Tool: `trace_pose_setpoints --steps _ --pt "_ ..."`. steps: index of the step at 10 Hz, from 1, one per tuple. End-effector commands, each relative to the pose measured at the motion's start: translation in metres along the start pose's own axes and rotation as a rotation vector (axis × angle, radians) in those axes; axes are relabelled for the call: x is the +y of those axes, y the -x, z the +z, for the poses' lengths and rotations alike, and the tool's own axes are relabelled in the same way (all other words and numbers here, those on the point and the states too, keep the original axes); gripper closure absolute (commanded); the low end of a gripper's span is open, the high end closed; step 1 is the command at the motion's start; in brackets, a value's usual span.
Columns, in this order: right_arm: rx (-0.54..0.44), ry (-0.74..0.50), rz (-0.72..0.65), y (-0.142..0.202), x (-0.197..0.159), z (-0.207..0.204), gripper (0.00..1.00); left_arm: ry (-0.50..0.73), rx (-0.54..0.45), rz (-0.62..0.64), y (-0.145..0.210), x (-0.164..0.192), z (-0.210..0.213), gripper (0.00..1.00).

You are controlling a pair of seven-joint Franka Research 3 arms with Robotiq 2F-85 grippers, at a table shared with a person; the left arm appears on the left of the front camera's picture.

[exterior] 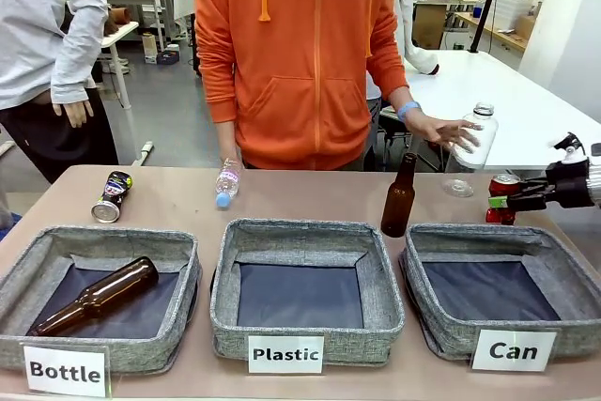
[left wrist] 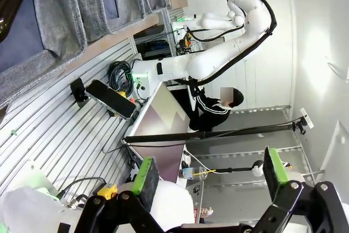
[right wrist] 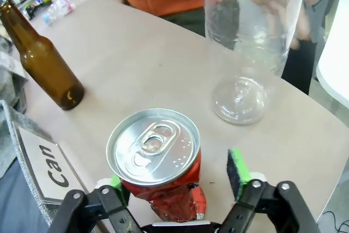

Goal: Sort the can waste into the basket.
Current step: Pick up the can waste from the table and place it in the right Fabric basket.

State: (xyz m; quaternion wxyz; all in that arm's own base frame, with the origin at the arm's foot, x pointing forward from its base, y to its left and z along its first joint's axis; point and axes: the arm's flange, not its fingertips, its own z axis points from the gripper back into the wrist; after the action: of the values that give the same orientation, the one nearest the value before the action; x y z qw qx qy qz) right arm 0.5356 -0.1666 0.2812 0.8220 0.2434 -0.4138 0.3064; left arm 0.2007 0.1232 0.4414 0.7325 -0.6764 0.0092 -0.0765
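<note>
A shiny red can (exterior: pixel 503 197) (right wrist: pixel 155 156) stands upright on the table just behind the "Can" basket (exterior: pixel 441 237) (right wrist: pixel 16 135). My right gripper (exterior: pixel 512 200) (right wrist: pixel 177 175) reaches in from the right with its fingers on either side of this can. One pad touches the can and a gap still shows at the other pad, so the jaws are open. A black printed can (exterior: pixel 111 196) lies on its side at the far left of the table. My left gripper (left wrist: pixel 210 175) is open and holds nothing, pointing away from the table.
A person's hand (exterior: pixel 449 131) holds an upright clear plastic bottle (exterior: pixel 474 147) (right wrist: pixel 251 42) right behind the red can. A brown bottle (exterior: pixel 399 196) (right wrist: pixel 43 61) stands left of it. A small plastic bottle (exterior: pixel 227 182) lies mid-table. The "Bottle" basket (exterior: pixel 56 237) holds a brown bottle (exterior: pixel 94 296).
</note>
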Motion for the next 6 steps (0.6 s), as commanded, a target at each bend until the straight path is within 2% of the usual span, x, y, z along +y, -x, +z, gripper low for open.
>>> trace_pose_setpoints --steps 1,2,3,5,6 --pt "-0.02 -0.018 0.027 0.003 -0.001 -0.001 1.0 0.024 -0.005 -0.017 0.001 -0.001 0.001 0.0" --pt "-0.02 -0.018 0.031 0.004 0.0 0.0 0.65 0.024 -0.005 -0.017 0.001 -0.001 0.001 0.0" --pt "-0.021 -0.02 0.034 0.003 0.002 0.003 1.0 0.024 -0.005 -0.017 0.001 -0.001 0.001 0.0" --pt "-0.015 0.0 0.054 -0.001 0.004 0.027 1.0 0.024 -0.005 -0.017 0.001 -0.001 0.001 0.0" --pt "-0.012 0.101 0.051 0.0 0.0 0.058 1.0 0.024 -0.005 -0.017 0.001 -0.001 0.001 0.0"
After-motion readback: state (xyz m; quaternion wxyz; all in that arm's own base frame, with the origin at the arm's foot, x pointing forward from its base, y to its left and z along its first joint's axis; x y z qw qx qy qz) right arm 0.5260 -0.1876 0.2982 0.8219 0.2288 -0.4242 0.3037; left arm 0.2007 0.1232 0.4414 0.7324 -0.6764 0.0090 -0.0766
